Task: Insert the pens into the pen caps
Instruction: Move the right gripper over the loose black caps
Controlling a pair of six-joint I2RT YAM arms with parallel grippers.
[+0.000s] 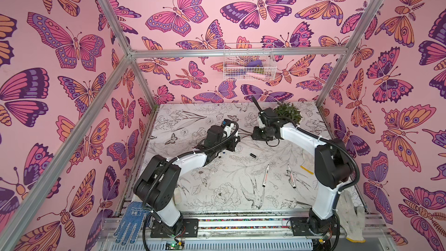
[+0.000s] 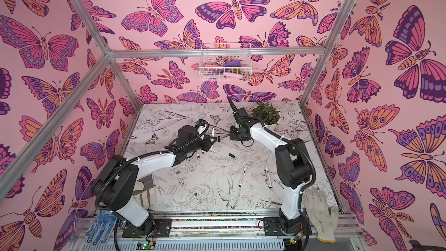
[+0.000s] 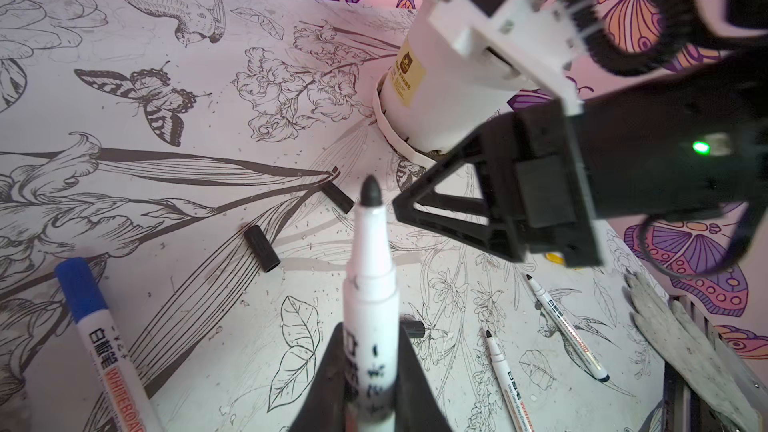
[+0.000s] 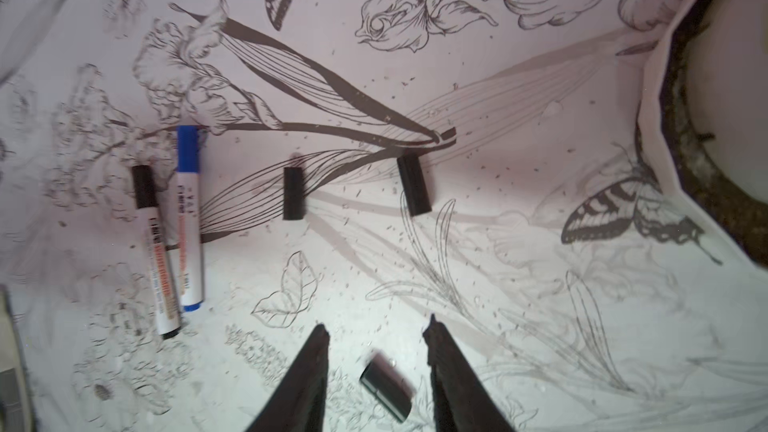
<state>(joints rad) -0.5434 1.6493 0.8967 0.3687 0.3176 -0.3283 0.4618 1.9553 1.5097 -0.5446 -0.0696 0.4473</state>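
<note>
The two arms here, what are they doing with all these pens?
They are putting caps on marker pens. The left gripper is shut on an uncapped pen. The right gripper is open above the table, with a loose black cap seen between its fingers but not gripped. Two other black caps lie nearby. Two capped pens lie side by side, and two more bare pens wait on the table.
</note>
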